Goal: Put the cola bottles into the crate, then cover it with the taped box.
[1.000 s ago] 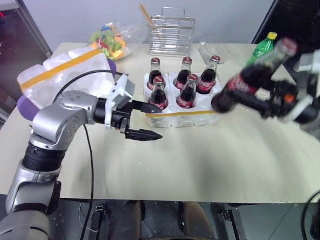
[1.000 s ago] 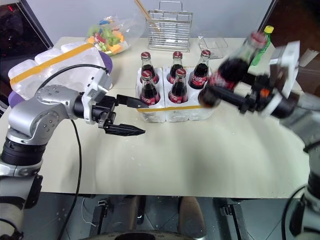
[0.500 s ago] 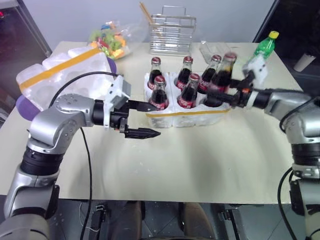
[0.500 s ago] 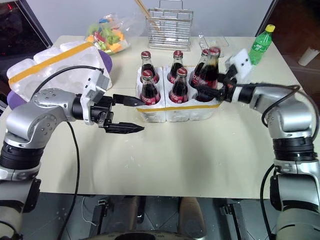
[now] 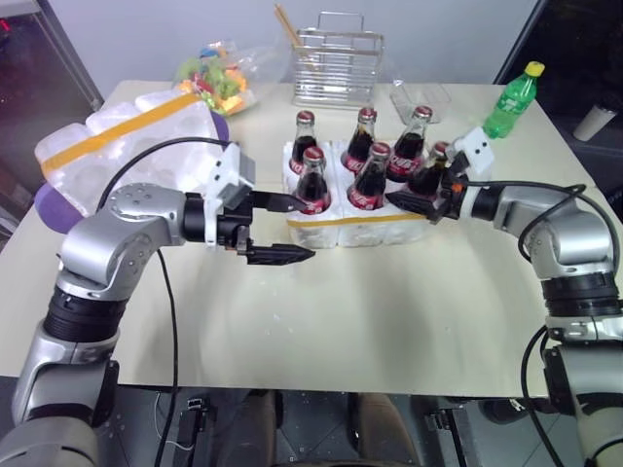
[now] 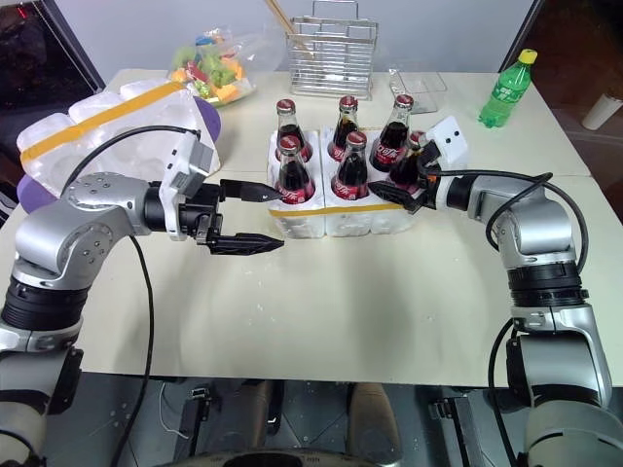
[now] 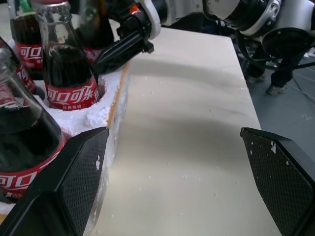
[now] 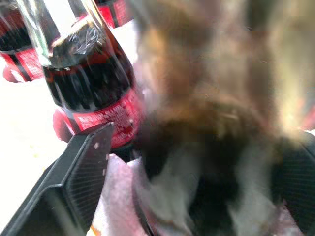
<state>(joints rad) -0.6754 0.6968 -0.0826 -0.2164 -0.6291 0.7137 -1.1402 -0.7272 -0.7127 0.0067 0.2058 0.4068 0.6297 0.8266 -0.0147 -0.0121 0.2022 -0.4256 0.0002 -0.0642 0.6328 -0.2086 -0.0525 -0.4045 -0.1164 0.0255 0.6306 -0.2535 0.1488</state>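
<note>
With all six wells filled, the crate [image 6: 341, 216] sits mid-table toward the back, thin yellow band on its front side. Cola bottles [image 6: 350, 167] stand upright in it, two rows of three; the sixth bottle [image 6: 409, 165] is in the front right well, partly hidden behind the right gripper.

Right gripper [image 6: 414, 190] is at the crate's right front corner, fingers spread either side of that sixth bottle's body; one finger lies along the crate's front edge. Jaws look parted, not clamped, but whether either finger touches the glass I can't tell. The right wrist view is a blur up close, with one black finger [image 8: 81, 177] beside a bottle label.

Left gripper [image 5: 277, 229] hovers just left of the crate's front left corner, pointing toward the right, jaws wide open, holding nothing. Upper finger tip is near the front left bottle [image 5: 311, 183]; the lower finger hangs over bare table [image 5: 389, 311].

Taped box [image 5: 127, 141] lies at the table's left rear, hollows facing up, wide yellow tape band across it, apart from the crate.

Behind: wire rack [image 5: 336, 63], bag of coloured items [image 5: 214, 78], clear tray [image 5: 419, 95], green bottle with yellow cap [image 5: 513, 97] at right rear.
</note>
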